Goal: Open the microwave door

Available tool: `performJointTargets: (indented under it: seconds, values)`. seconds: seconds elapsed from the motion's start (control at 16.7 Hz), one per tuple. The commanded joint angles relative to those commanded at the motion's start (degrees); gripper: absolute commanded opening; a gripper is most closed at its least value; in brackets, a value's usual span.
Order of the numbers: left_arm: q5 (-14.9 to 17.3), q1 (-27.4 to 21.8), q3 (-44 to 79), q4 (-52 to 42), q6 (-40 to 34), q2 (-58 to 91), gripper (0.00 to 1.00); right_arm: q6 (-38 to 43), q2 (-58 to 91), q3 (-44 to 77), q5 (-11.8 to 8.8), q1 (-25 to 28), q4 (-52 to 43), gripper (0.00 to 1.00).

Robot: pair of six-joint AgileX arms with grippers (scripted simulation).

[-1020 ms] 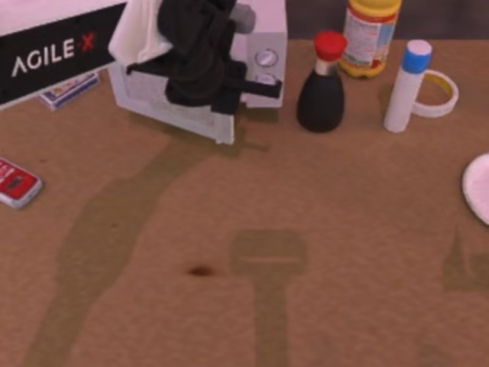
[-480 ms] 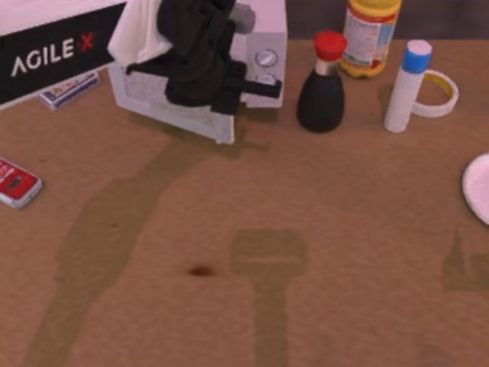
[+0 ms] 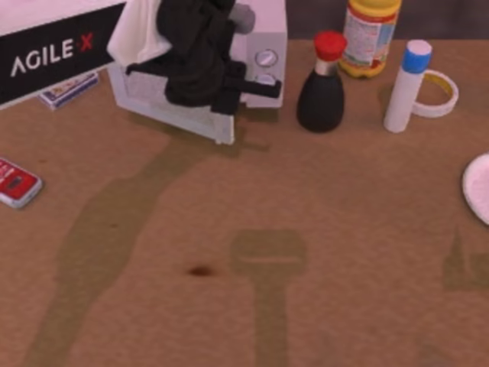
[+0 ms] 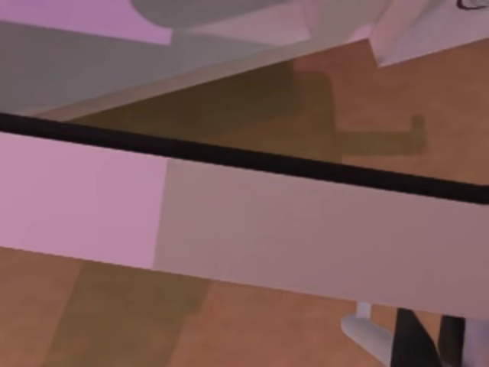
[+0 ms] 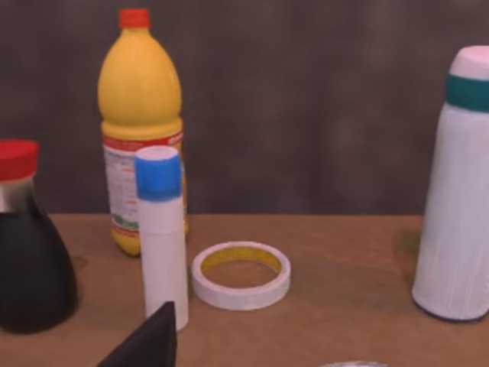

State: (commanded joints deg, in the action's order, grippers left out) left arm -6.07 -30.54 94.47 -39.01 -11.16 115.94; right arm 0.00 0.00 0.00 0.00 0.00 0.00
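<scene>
The white microwave (image 3: pixel 269 27) stands at the table's back left, its round knobs (image 3: pixel 267 57) facing front. The microwave door (image 3: pixel 153 103) is swung partly outward, with its free edge toward the table's middle. My left gripper (image 3: pixel 229 98) hangs over that free edge, and the arm hides much of the oven's top. In the left wrist view the door's top edge (image 4: pixel 306 229) runs across as a wide band. Below it, black fingers (image 4: pixel 409 344) are shut on the slim white handle (image 4: pixel 367 332). My right gripper (image 5: pixel 153 340) is out of the top view, parked at the right.
Right of the microwave stand a black soy bottle (image 3: pixel 321 84), a yellow bottle (image 3: pixel 369 34), a blue-capped white tube (image 3: pixel 406 84) and a tape ring (image 3: pixel 439 93). A white plate (image 3: pixel 477 187) lies at the right edge. A red box (image 3: pixel 15 183) lies at the left.
The left arm has shifted only very slightly at the door. The door's angle looks about the same.
</scene>
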Motion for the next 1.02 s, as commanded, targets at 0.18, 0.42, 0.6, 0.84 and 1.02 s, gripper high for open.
performJointTargets:
  seconds: [0.18,0.42,0.6,0.84,1.02]
  values:
    - [1.46,0.84,-2.67,1.05,2.96,-2.02,0.0,0.0,0.0,0.0,0.0,0.0,0.0,1.0]
    - [3.64,2.09,-6.48,2.52,7.14,-4.78,0.0,0.0,0.0,0.0,0.0,0.0,0.0,1.0]
    - [3.71,2.12,-6.59,2.56,7.27,-4.86,0.0,0.0,0.0,0.0,0.0,0.0,0.0,1.0]
    - [3.71,2.12,-6.59,2.56,7.27,-4.86,0.0,0.0,0.0,0.0,0.0,0.0,0.0,1.0]
    - [3.71,2.12,-6.59,2.56,7.27,-4.86,0.0,0.0,0.0,0.0,0.0,0.0,0.0,1.0]
